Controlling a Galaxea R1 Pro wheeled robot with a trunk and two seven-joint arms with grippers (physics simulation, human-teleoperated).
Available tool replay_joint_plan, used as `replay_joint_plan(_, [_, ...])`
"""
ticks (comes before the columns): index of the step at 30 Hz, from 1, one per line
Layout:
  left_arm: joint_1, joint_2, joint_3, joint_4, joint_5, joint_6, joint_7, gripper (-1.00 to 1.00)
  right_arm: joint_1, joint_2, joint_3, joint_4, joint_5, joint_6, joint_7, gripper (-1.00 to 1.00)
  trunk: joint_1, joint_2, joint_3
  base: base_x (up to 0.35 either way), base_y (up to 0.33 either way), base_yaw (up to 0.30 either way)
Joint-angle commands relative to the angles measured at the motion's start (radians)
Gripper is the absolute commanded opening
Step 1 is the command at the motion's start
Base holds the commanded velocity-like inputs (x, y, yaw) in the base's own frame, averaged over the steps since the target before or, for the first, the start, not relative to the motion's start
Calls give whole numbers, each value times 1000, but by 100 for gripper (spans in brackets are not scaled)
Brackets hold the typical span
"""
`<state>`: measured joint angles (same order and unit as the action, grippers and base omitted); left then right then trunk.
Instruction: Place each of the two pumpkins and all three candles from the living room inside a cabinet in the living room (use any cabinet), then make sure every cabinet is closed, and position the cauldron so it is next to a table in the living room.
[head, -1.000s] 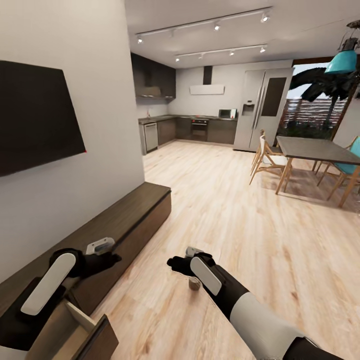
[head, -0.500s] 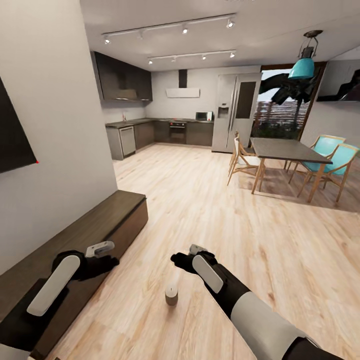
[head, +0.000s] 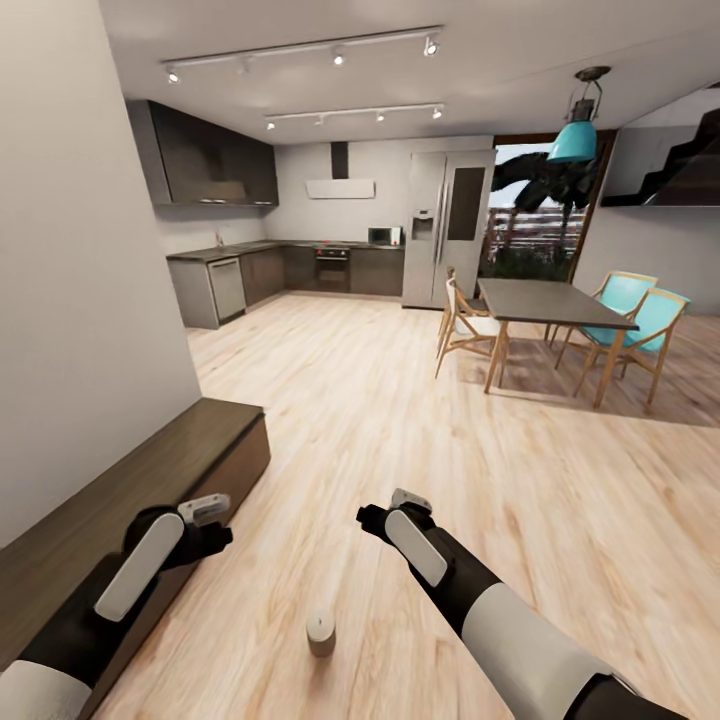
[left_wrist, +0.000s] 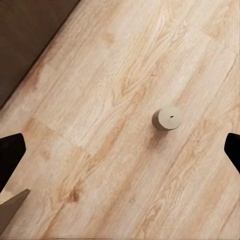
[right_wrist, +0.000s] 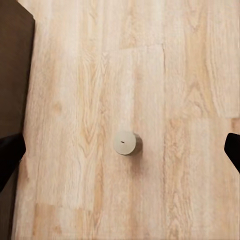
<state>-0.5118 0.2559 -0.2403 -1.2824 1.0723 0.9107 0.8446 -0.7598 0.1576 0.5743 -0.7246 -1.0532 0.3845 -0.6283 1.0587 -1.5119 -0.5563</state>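
Looking at one candle (head: 321, 632) standing upright on the wood floor (head: 520, 500), long axis vertical, pale top facing up, out in the open between both arms and closer to the robot than either tool. Sits well clear of the dark cabinet (head: 130, 480), not touching it. Left tool (head: 208, 512) and right tool (head: 405, 500) both empty, fingers spread wide going by the wrist views, candle (left_wrist: 167, 118) centred between the tips in the right one only. Hard to call which arm is nearer, roughly even, maybe right by a hair. Cabinet fronts mostly cut off, so can't tell if all are closed. Dining table (head: 550, 300) well apart.
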Motion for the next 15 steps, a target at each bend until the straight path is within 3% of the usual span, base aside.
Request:
replay_joint_plan(1, [-5, -2, -3, 9, 9, 0, 10, 100, -1, -1, 3, -1, -5, 2, -6, 100, 1, -1, -1, 334, 0, -4])
replay_joint_plan(8, [-33, -20, -6, 84, 9, 0, 6, 100, -1, 0, 0, -2, -6, 0, -4, 100, 1, -1, -1, 332, -27, -1])
replay_joint_plan(15, [-34, -21, -8, 79, 9, 0, 5, 100, -1, 0, 0, -3, -2, -1, -1, 100, 1, -1, -1, 280, -200, -1])
